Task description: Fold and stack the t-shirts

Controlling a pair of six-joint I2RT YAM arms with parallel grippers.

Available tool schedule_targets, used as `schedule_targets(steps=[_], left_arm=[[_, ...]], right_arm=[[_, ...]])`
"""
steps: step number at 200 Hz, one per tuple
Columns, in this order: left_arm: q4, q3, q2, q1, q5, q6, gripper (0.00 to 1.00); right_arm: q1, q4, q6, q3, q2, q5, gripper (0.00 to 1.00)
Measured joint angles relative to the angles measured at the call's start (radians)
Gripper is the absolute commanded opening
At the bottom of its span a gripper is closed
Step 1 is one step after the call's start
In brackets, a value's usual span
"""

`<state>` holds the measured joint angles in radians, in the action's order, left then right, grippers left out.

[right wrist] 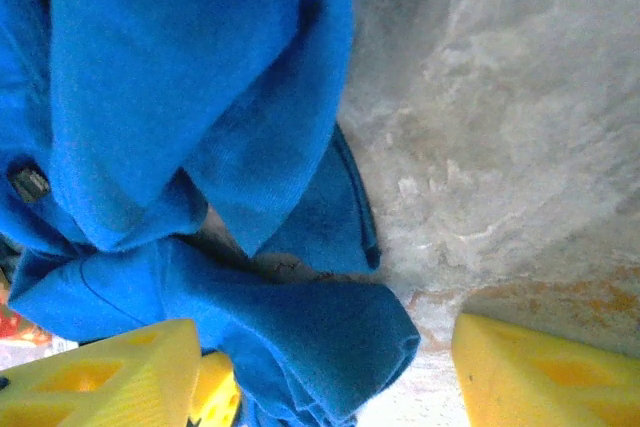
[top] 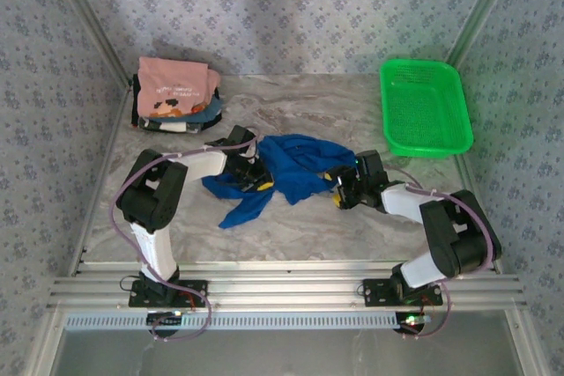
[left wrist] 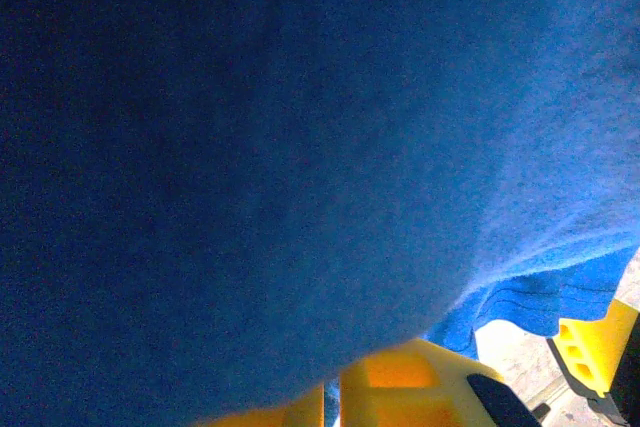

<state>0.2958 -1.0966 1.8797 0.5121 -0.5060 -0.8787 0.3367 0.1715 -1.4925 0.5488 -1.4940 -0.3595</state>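
Crumpled blue t-shirt [top: 291, 165] centre; folded stack [top: 176, 94] far-left.

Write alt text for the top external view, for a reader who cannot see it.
A crumpled royal-blue t-shirt lies in the middle of a marbled table, the left gripper at its left edge and the right gripper at its right. A pile of t-shirts topped by a pink one sits far left; a green mesh basket far right.
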Motion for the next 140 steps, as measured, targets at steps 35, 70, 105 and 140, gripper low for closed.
schedule_targets(steps=[35, 70, 105, 140], left_arm=[[0.0, 0.0, 0.0, 0.0, -0.002, 0.0, 0.09], [0.0, 0.001, 0.0, 0.0, -0.003, 0.0, 0.09], [0.0, 0.001, 0.0, 0.0, -0.003, 0.0, 0.09], [-0.001, 0.001, 0.0, 0.0, -0.003, 0.0, 0.09]], right_arm=[[0.0, 0.019, -0.044, 0.0, -0.02, -0.002, 0.63], [0.0, 0.017, -0.064, 0.02, -0.046, -0.011, 0.56], [0.0, 0.002, -0.064, 0.059, -0.085, -0.032, 0.45], [0.002, 0.008, -0.058, 0.079, -0.118, -0.047, 0.18]])
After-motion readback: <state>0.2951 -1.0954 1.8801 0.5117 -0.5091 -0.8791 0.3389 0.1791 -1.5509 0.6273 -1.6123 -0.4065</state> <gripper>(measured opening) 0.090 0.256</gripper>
